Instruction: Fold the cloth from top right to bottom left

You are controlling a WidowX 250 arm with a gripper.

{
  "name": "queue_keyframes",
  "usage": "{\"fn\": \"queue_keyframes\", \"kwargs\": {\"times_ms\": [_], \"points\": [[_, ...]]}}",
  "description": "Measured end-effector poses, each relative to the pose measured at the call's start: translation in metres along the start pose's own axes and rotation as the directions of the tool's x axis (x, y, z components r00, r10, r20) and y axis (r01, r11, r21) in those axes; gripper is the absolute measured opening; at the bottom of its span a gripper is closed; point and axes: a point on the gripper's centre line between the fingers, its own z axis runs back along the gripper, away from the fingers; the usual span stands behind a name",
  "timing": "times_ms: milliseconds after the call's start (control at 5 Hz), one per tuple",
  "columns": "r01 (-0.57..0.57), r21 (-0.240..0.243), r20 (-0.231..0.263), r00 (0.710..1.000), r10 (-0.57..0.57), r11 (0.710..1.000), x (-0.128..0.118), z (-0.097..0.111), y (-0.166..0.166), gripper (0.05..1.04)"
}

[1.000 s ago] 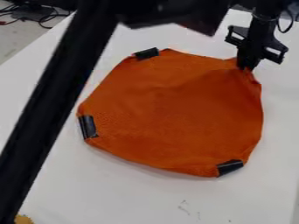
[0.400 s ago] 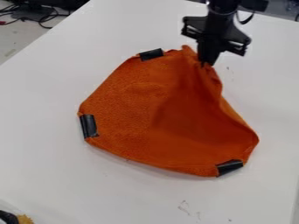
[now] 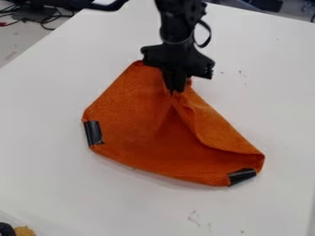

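Gripper [image 3: 175, 90], pinching gathered cloth [image 3: 138, 122] at its top | bottom-left target, by judgement: lying below and left of the gripper, facing the bench's [image 3: 46, 120] left edge

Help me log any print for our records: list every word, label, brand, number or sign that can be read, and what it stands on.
No readable text.
Orange cloth: none seen.
Black patches on its edge: none seen.
Gripper: none legible.
White table: faint marks, too blurred to tell if they are writing.
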Motion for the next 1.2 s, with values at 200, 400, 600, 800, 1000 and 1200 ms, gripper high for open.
{"fn": "queue_keyframes", "kwargs": {"times_ms": [200,400,600,800,1000,1200], "points": [[-0.033,-0.014,-0.009,0.999,0.033,0.999,-0.015,-0.003,0.008,0.142],[-0.029,-0.04,-0.014,0.999,0.029,0.999,-0.015,-0.003,0.007,0.351],[0.009,-0.042,-0.025,1.0,-0.01,0.999,-0.005,0.0,0.008,0.653],[0.031,-0.002,-0.053,0.998,-0.031,1.0,0.005,0.01,0.012,0.938],[0.081,0.027,-0.098,0.992,-0.078,0.996,0.016,0.014,0.003,1.012],[0.141,0.021,-0.144,0.98,-0.137,0.99,0.031,0.017,-0.003,1.007]]}}
